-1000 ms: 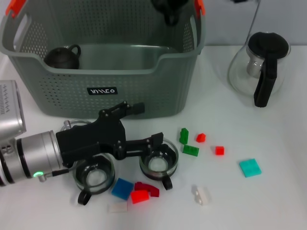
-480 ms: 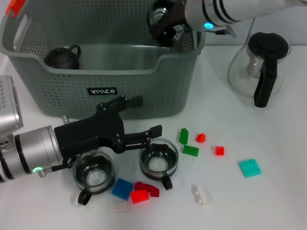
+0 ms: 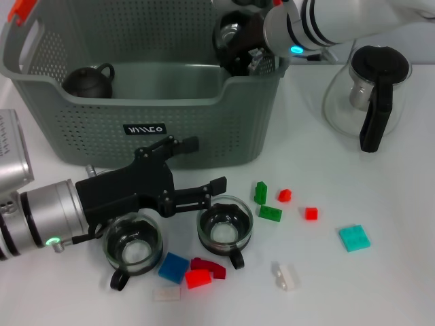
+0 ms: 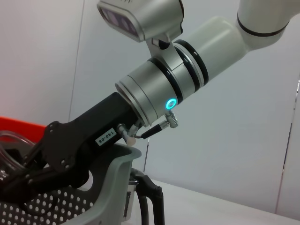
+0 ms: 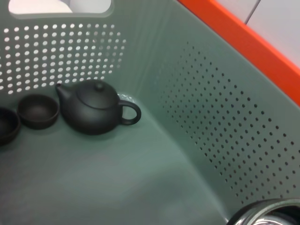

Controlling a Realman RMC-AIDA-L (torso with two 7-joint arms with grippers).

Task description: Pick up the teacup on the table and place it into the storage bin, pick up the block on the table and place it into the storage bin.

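The grey-green storage bin (image 3: 170,129) stands at the back left. My right gripper (image 3: 239,46) hangs inside the bin's right end, shut on a glass teacup (image 3: 227,35); the cup's rim (image 5: 262,213) shows in the right wrist view. The left wrist view shows that gripper (image 4: 42,164) reaching down below the bin rim (image 4: 112,187). My left gripper (image 3: 201,166) is open and empty, low over the table in front of the bin. Just beyond it stands a second glass teacup (image 3: 225,229), and another teacup (image 3: 133,248) sits under the arm. Blocks lie scattered: green (image 3: 270,212), red (image 3: 310,213), teal (image 3: 355,238), blue (image 3: 174,267).
Inside the bin sit a black teapot (image 5: 96,108) and small dark cups (image 5: 38,111). A glass pot with a black handle (image 3: 370,95) stands at the back right. More small blocks, red (image 3: 198,277) and white (image 3: 287,276), lie near the front edge.
My right arm has come into view and lowered the glass teacup toward the bin's right end. My left gripper has stayed about where it was.
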